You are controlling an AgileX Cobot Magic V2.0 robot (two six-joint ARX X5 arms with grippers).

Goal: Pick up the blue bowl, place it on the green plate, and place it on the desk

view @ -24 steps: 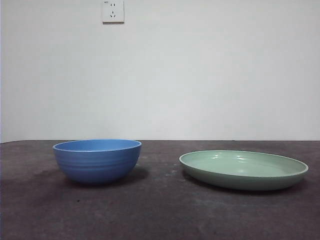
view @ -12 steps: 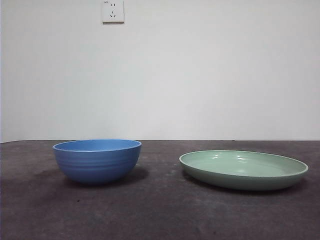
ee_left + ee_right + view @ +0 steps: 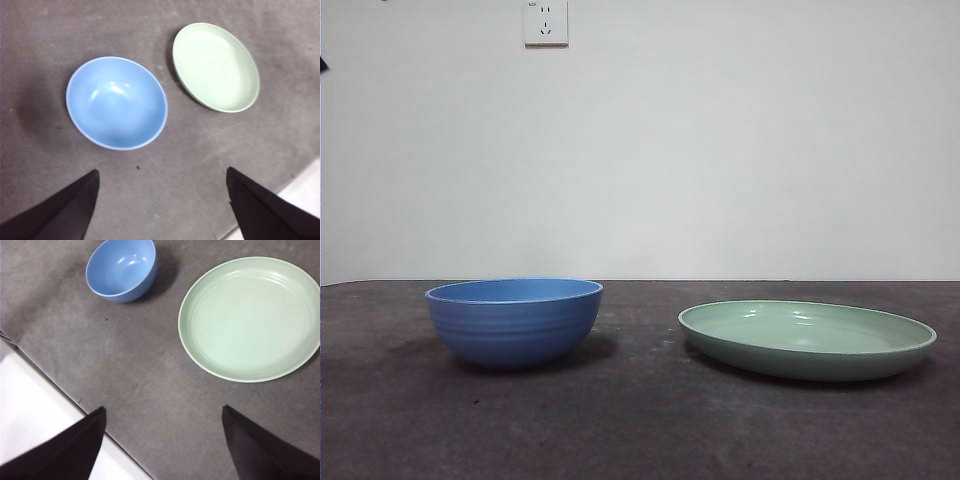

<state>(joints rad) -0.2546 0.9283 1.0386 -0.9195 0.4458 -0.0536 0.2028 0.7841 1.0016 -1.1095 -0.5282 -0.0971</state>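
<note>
The blue bowl (image 3: 514, 321) is seen standing upright on the counter (image 3: 640, 430), empty, with the green plate (image 3: 807, 339) set beside it, the two being near each other but not touching. Nothing is carried on the plate, which lies flat on the counter. In the left wrist view the left pincer (image 3: 162, 200) is held above the counter with its two black jaws spread wide and nothing gripped between them; the blue bowl (image 3: 116, 102) is found ahead of the pincer, nearer to one jaw, and the green plate (image 3: 215, 66) lies further ahead, beyond the bowl, toward the other jaw's side. In the right wrist view the right pincer (image 3: 162, 440) is likewise held high with its jaws wide apart and empty; the green plate (image 3: 250, 318) is seen ahead of it, and the blue bowl (image 3: 121, 269) lies off to the left of the plate, level with its far half. A pale edge of the counter (image 3: 140, 380) is crossed close by the right pincer. A white wall socket (image 3: 546, 21) is seen on the wall behind the counter in the front view.
</note>
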